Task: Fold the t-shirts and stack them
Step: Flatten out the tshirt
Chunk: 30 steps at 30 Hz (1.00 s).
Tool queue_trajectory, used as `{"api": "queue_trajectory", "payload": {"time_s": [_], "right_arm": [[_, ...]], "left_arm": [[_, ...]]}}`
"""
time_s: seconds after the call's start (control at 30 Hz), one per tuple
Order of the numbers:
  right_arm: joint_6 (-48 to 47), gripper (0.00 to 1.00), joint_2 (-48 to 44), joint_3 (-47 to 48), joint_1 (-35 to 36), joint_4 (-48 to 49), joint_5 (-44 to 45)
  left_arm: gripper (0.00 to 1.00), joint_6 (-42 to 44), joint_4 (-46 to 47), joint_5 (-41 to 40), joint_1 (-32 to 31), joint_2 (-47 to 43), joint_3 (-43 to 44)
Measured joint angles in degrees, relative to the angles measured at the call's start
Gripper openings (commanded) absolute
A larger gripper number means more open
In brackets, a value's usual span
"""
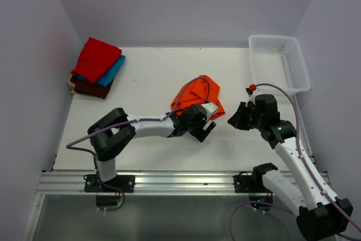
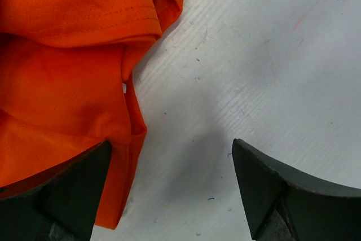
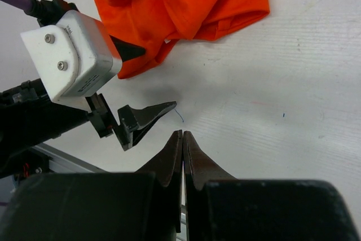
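The orange t-shirt (image 1: pixel 197 95) lies crumpled; both wrist views show its edge between the parted jaws of the left gripper (image 2: pixel 172 159). Beside it, the right gripper (image 3: pixel 182 135) is pinched together.

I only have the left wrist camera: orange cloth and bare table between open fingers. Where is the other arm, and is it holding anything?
Observer: The right pincer is shut with nothing in it. It sits to the right of the orange t-shirt, not touching the cloth.
Operator: Is that shirt folded yet?
Observer: No, it lies bunched in a loose heap.
Operator: And the other shirts?
Observer: They are stacked at the far left corner: red t-shirt on top, turquoise t-shirt under it, dark maroon t-shirt at the bottom.
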Motion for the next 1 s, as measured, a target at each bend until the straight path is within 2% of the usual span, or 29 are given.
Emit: {"api": "queue_trajectory", "payload": {"time_s": [0.17,0.27,0.37,0.4,0.47,0.5,0.57,0.6,0.83,1.0], "right_arm": [[0.0,0.0,0.6,0.0,0.0,0.0,0.0],[-0.1,0.0,1.1,0.0,0.0,0.2,0.0],[-0.1,0.0,1.7,0.0,0.0,0.3,0.0],[-0.1,0.0,1.7,0.0,0.0,0.3,0.0],[-0.1,0.0,1.8,0.0,0.0,0.3,0.0],[-0.1,0.0,1.8,0.0,0.0,0.3,0.0],[-0.1,0.0,1.7,0.0,0.0,0.3,0.0],[-0.1,0.0,1.7,0.0,0.0,0.3,0.0],[-0.2,0.0,1.5,0.0,0.0,0.3,0.0],[-0.2,0.0,2.3,-1.4,0.0,1.6,-0.9]], "left_arm": [[0.91,0.9,0.1,-2.6,0.0,3.1,2.1],[0.85,1.1,0.1,-4.8,0.0,4.3,2.9],[0.67,1.6,0.0,-7.0,0.0,5.6,4.5],[0.54,1.8,0.0,-7.5,0.0,6.1,5.1],[0.39,2.0,0.2,-8.1,0.0,6.7,5.7],[0.24,2.2,0.2,-8.2,0.0,6.9,5.9],[0.03,2.1,-0.1,-8.3,0.0,6.9,5.9],[0.0,2.1,-0.1,-8.4,0.0,6.9,5.9],[0.0,1.7,-1.5,-7.6,-0.6,3.4,2.5],[0.0,0.3,-11.0,-9.6,-5.4,-5.6,0.9]]}}
